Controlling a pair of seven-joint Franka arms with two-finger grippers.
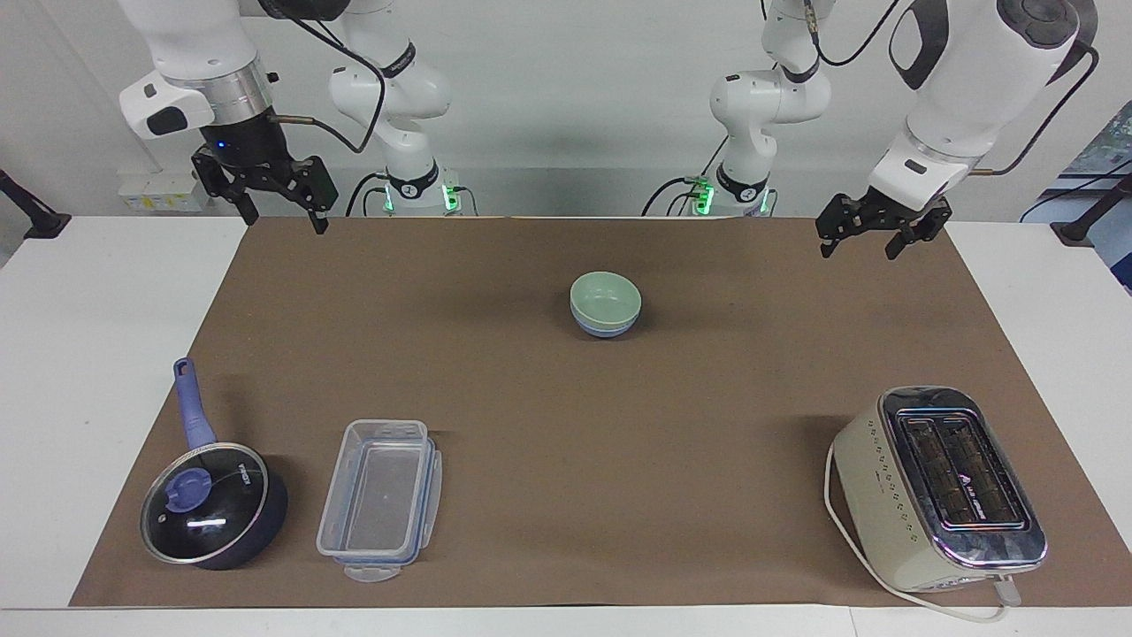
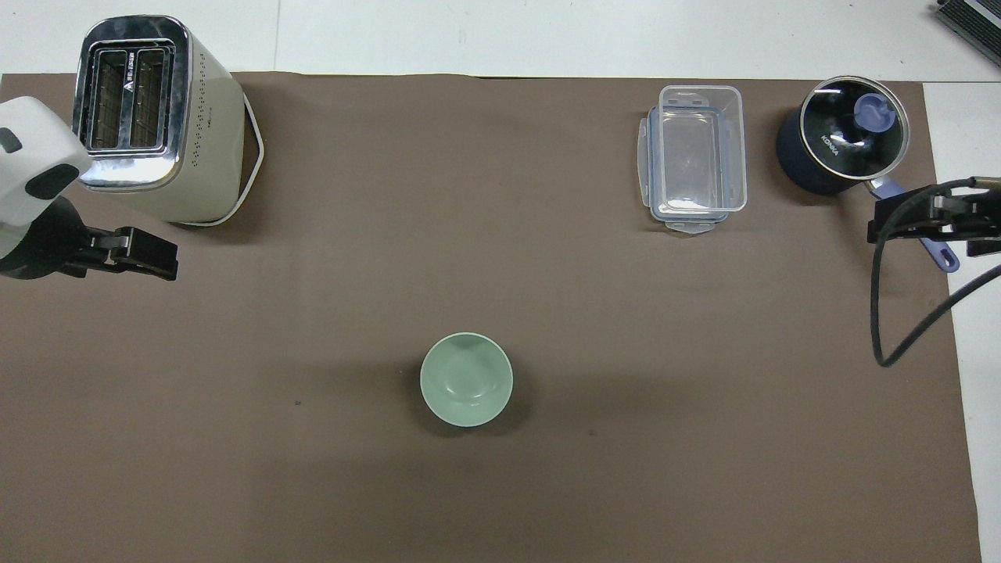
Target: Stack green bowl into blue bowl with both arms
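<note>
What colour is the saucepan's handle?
Periwinkle blue, matching the lid knob on the dark round saucepan; the handle shows best in the facing view.

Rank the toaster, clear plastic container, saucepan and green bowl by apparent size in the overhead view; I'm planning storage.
1. toaster
2. clear plastic container
3. saucepan, handle included, close to the container
4. green bowl

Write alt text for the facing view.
A green bowl sits nested in a blue bowl mid-mat, with the left end effector and right end effector open and raised at the mat's corners by the robots. A saucepan, clear container and toaster line the edge farthest from them.
</note>
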